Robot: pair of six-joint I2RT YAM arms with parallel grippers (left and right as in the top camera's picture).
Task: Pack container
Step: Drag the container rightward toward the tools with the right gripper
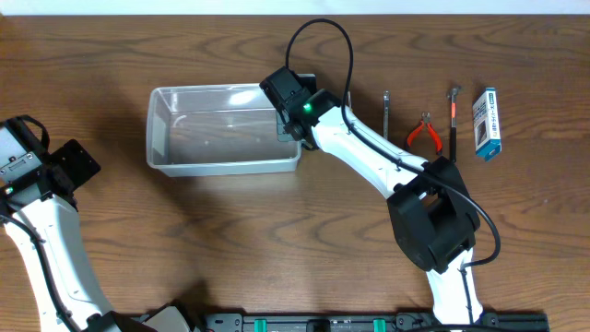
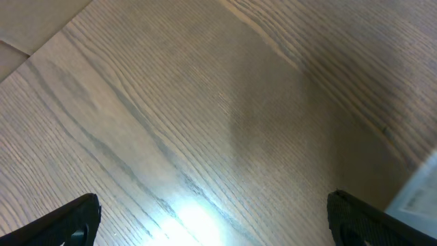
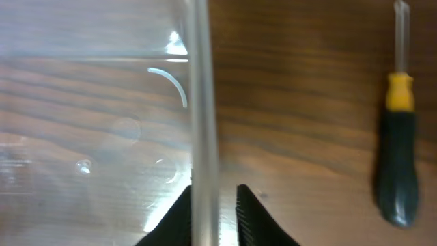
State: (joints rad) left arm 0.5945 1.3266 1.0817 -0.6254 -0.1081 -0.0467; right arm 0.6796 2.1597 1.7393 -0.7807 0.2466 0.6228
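Showing wood table (image 1: 92, 55) with container (image 1: 221, 169) at upper middle, lying open side up, long axis running left-right in overhead view. Pinching its right short wall with right gripper (image 3: 213, 215), fingers narrowed on either side; spreading left gripper (image 2: 215, 219) wide over bare wood at far left. Lying just right of container, black-and-yellow screwdriver (image 3: 396, 157).

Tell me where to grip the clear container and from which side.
Grip the container by the rim of its right end wall, coming down from above, one finger inside, one outside. That wall is thin and upright, so it fits between the jaws; the bin is too wide to span. The right gripper straddles it.
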